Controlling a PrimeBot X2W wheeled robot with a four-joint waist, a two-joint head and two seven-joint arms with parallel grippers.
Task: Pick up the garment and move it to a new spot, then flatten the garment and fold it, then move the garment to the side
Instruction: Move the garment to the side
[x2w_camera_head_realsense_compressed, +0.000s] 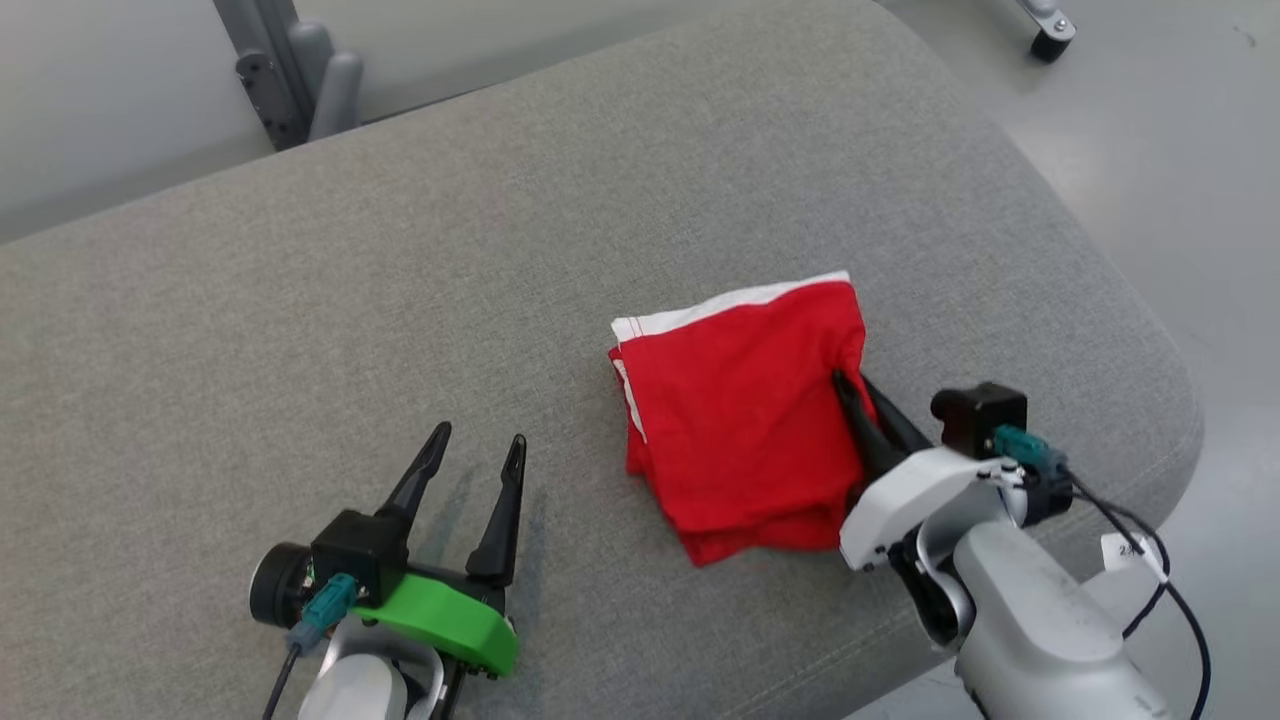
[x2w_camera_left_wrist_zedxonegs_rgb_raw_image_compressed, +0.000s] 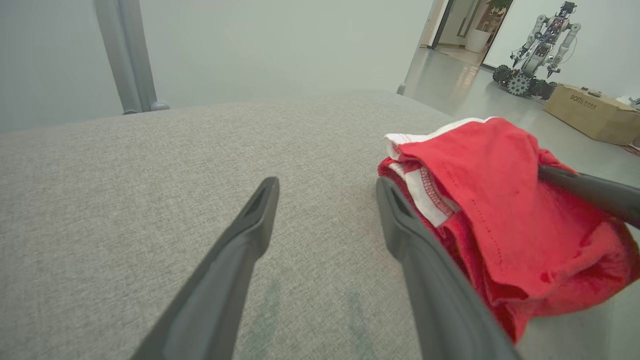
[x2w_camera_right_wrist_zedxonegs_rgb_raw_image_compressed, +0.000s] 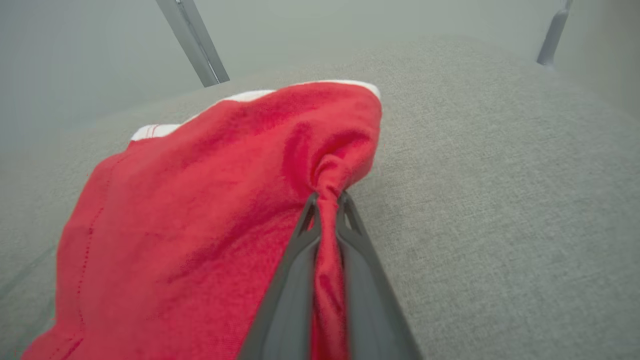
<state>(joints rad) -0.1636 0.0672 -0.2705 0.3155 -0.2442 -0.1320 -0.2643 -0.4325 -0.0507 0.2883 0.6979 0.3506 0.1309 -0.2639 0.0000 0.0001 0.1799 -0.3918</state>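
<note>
Garment (x2w_camera_head_realsense_compressed: 740, 420) — red, folded small, right of centre on grey padded worktop (x2w_camera_head_realsense_compressed: 300, 330) — pinched at its right edge by closed right gripper (x2w_camera_head_realsense_compressed: 852, 382), left gripper (x2w_camera_head_realsense_compressed: 480, 434) spread wide and empty; likely final move aside, needing a low steady drag keeping folds intact.

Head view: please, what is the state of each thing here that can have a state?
Red garment: folded, lying on the grey cushion, right edge bunched.
Right tool: shut on the garment's bunched edge.
Left tool: open, holding nothing, apart from the garment.
</note>
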